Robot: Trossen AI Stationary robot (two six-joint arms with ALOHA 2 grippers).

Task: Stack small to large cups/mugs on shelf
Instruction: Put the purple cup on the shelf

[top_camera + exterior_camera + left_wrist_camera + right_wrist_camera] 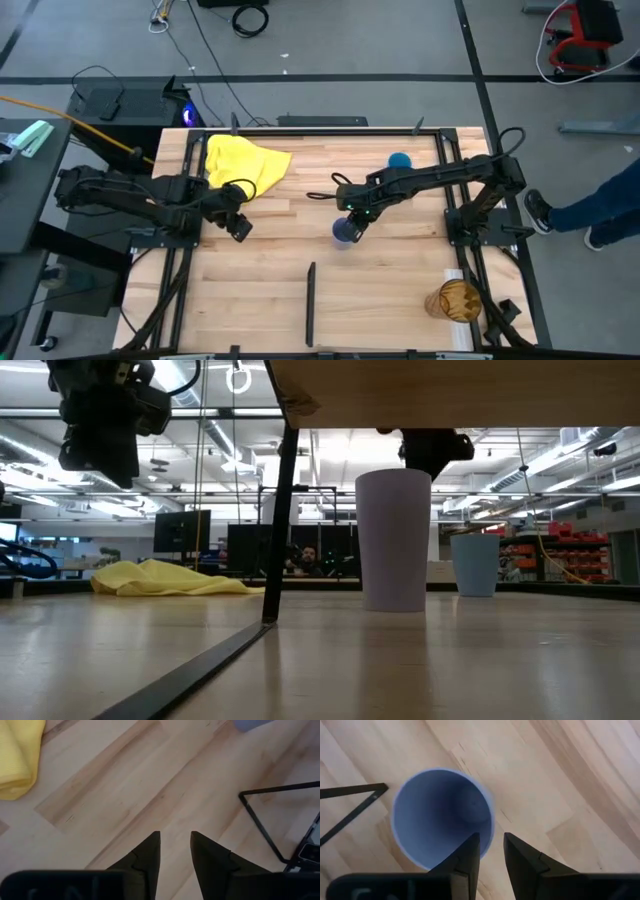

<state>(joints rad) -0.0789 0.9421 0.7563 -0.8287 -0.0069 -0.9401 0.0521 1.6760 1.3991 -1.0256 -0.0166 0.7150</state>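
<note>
The right hand (358,214), fingers narrowly parted and gripping nothing, straddles the two o'clock rim of the upright lavender cup (344,231) standing mid-table (280,280), blue cup (399,161) well apart at one o'clock.

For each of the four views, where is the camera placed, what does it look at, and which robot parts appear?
High: overhead, straight down; both arms, yellow cloth, amber tumbler.
Low: table height, level; lavender cup, blue cup.
Left wrist: down at bare table; left gripper, cloth corner.
Right wrist: down into lavender cup; right gripper over its rim.
High, low and right wrist share the lavender cup.
</note>
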